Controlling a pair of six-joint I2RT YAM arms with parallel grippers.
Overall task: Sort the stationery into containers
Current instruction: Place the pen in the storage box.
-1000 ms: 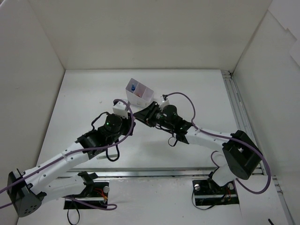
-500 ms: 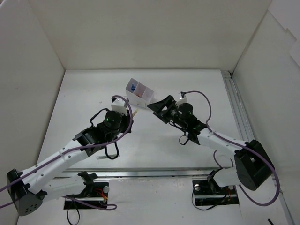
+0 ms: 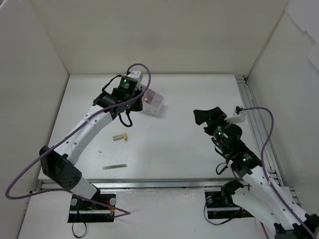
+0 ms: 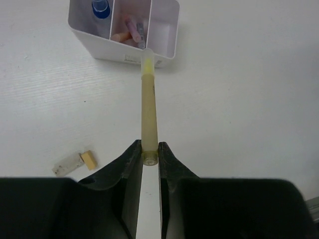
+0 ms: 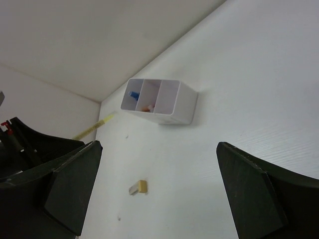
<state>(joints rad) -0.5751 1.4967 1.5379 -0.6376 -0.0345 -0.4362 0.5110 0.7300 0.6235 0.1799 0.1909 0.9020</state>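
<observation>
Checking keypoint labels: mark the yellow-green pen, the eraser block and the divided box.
yellow-green pen [image 4: 149,109]: left wrist view, mid-barrel.
eraser block [image 4: 75,163]: left wrist view, pale sleeve at mid-length.
divided box [image 4: 112,50]: left wrist view, near outer wall.

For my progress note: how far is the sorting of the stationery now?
Done: blue-capped tube and pink and orange sticks are in the box. In hand: left gripper holds the yellow stick near it. Left: tan block and grey stick on the table.

The left arm [image 3: 84,130] and right arm [image 3: 263,181] had white shells, black joints (green lights lit) and purple cables [image 3: 139,64].
</observation>
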